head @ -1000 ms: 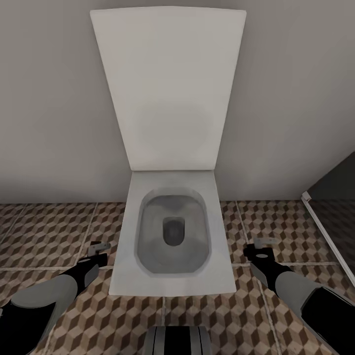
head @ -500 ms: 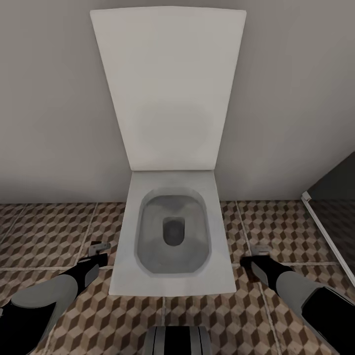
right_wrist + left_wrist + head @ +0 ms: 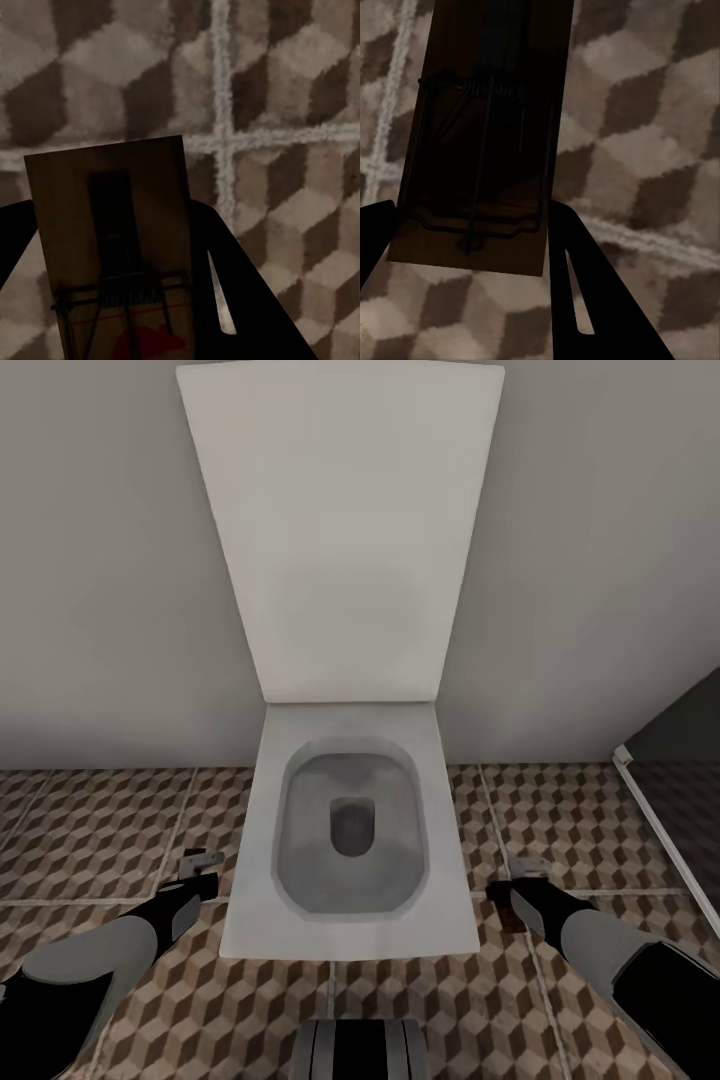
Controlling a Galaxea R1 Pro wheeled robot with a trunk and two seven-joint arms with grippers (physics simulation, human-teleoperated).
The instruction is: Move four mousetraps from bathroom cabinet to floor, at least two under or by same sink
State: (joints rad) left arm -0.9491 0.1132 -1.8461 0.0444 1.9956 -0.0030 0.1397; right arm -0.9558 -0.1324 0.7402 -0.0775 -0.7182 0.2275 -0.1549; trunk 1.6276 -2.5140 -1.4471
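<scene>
A mousetrap (image 3: 480, 142) sits clamped between the dark fingers of our left gripper (image 3: 472, 225), a dark brown wooden slab with a thin wire spring and bar across it, held over the bathroom floor (image 3: 645, 112). A second mousetrap (image 3: 112, 247) is pinched the same way in our right gripper (image 3: 112, 225); it shows the same wire frame and a red mark at its near end, and it hangs above a crossing of pale grout lines. From the head camera we see both grippers low, the left gripper (image 3: 195, 868) just to the left of the toilet (image 3: 350, 840) and the right gripper (image 3: 522, 882) just to its right, each over the cube-patterned bathroom floor (image 3: 100, 830). The traps themselves are too small to make out from up there.

We judge the step in hand to be carrying two traps toward a spot for setting down. The toilet, its lid (image 3: 340, 530) raised against the grey wall (image 3: 100, 560), is not the sink the task names, and no sink is before us. The next move, as we read it, calls for lowering the body further here, facing the toilet, to bring each trap down to the tiles before letting go. The dark shower edge (image 3: 660, 830) lies far right.
</scene>
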